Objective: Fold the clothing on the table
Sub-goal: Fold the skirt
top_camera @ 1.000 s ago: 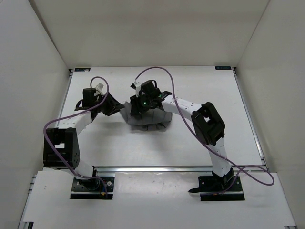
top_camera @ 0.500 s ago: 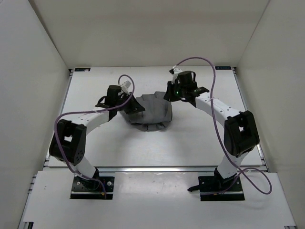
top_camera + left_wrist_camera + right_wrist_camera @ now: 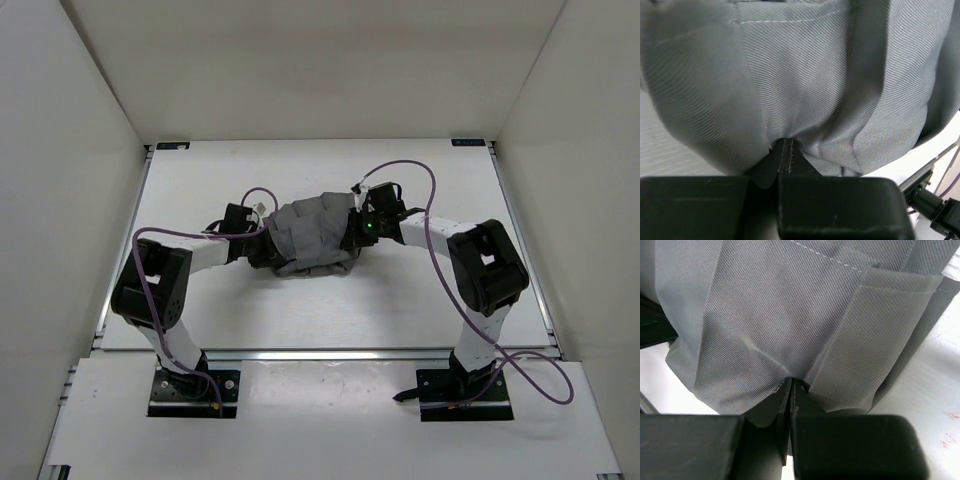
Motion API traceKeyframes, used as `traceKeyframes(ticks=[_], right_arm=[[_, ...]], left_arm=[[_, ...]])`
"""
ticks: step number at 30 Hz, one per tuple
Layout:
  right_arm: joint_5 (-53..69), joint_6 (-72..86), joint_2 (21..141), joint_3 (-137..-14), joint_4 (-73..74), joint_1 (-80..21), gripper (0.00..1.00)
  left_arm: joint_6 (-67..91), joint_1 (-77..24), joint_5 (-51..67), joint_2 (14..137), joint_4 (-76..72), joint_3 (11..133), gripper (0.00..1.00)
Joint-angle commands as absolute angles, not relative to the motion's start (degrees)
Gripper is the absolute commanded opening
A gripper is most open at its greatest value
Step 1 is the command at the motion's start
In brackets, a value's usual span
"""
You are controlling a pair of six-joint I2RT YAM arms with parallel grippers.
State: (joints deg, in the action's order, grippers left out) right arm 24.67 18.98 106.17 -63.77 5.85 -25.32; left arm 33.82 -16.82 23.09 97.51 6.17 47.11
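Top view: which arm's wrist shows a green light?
The right gripper, shut on the skirt, has a green light glowing beside it; the left gripper shows none.

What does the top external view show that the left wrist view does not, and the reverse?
Only top external: the whole bunched dark grey pleated fabric skirt, both arms entire, white walls. Only left wrist: the left gripper's closed bite on a fabric fold, and stitching lines. Both: the skirt's grey cloth and the flat white table.

walls (image 3: 320, 70): plain white | rail (image 3: 330, 353): metal, near edge | light: even
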Motion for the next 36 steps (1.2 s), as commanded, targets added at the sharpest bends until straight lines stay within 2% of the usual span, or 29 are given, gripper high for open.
traceKeyframes(ticks=[1,4,5,6,7,9,12,14,15,16,19,25,36], right_arm=[[26.5,20.2,104.2,-62.7,3.5,-24.3,0.0],[28.6,21.2,100.3,-63.5,3.6,-21.8,0.07],[29.3,21.5,99.1,-64.2,4.0,-20.7,0.13],[30.7,22.0,97.4,-64.5,4.1,-19.4,0.17],[33.2,22.2,95.4,-64.7,4.3,-18.4,0.2],[35.6,22.6,92.5,-64.5,4.5,-16.5,0.44],[34.7,21.4,89.3,-66.5,11.2,-14.5,0.49],[27.9,18.6,86.8,-66.2,15.0,-13.7,0.54],[25.9,18.6,85.5,-65.7,16.5,-13.5,0.6],[23.7,17.8,83.9,-64.3,17.3,-13.4,0.64],[20.1,16.8,80.4,-61.4,19.4,-12.1,0.67],[20.7,15.3,78.4,-57.0,21.7,-8.1,0.72],[22.5,11.2,75.2,-52.8,20.2,-7.2,0.78]], left_arm=[[32.6,-16.1,25.7,96.7,6.4,46.7,0.02],[31.8,-14.1,26.7,94.4,8.3,49.0,0.1],[30.9,-13.2,27.9,93.7,9.7,50.8,0.16],[30.2,-12.6,29.0,92.7,10.7,52.5,0.25],[29.4,-11.5,30.0,92.0,11.8,53.3,0.29],[27.7,-9.0,32.4,89.4,15.3,56.6,0.57],[23.3,-6.1,32.2,85.7,19.7,59.2,0.86],[19.9,-7.3,27.2,83.4,23.1,60.5,0.96],[17.3,-7.9,22.5,82.2,25.6,61.3,0.99],[15.7,-9.6,16.9,81.3,28.2,62.0,0.99],[13.5,-12.6,7.9,80.6,32.9,62.0,0.99],[15.6,-8.2,13.3,72.2,32.9,53.7,0.98],[25.7,-9.9,21.3,59.0,28.6,39.2,0.99]])
